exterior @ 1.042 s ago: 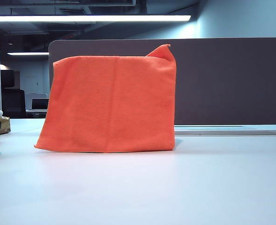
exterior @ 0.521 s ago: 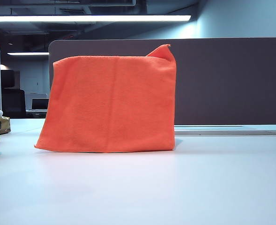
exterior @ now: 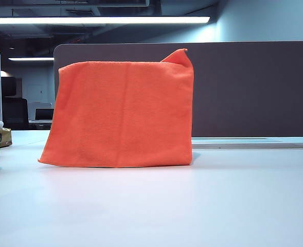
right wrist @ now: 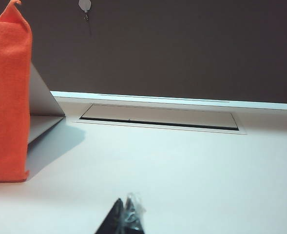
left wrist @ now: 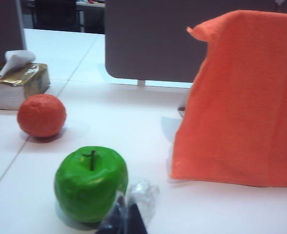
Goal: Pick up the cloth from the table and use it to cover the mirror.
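- Looking across the worktop [exterior: 192, 206], we are seeing the cloth [exterior: 123, 113] already hanging over the mirror [right wrist: 42, 105], draped from the top edge down to the surface, with one corner poking up at the top.
- We are catching only the pale back panel and prop of the mirror in the right wrist view; the glass itself is hidden under the fabric.
- We are keeping the left fingers [left wrist: 126, 214] clenched on nothing, low over the worktop just beside the green apple [left wrist: 90, 183], with an orange [left wrist: 41, 115] and a tissue box [left wrist: 17, 83] farther off.
- We are keeping the right fingers [right wrist: 125, 218] clenched and empty too, well apart from the cloth's edge.
- We are judging the cloth as soft, thick, light and limp: it is folding wherever it is pinched, and a tug is likely to slide it off the smooth glass.
- We are judging the raised corner or the top hem as the best place to pinch, lifting upward so the propped mirror is not tipping.
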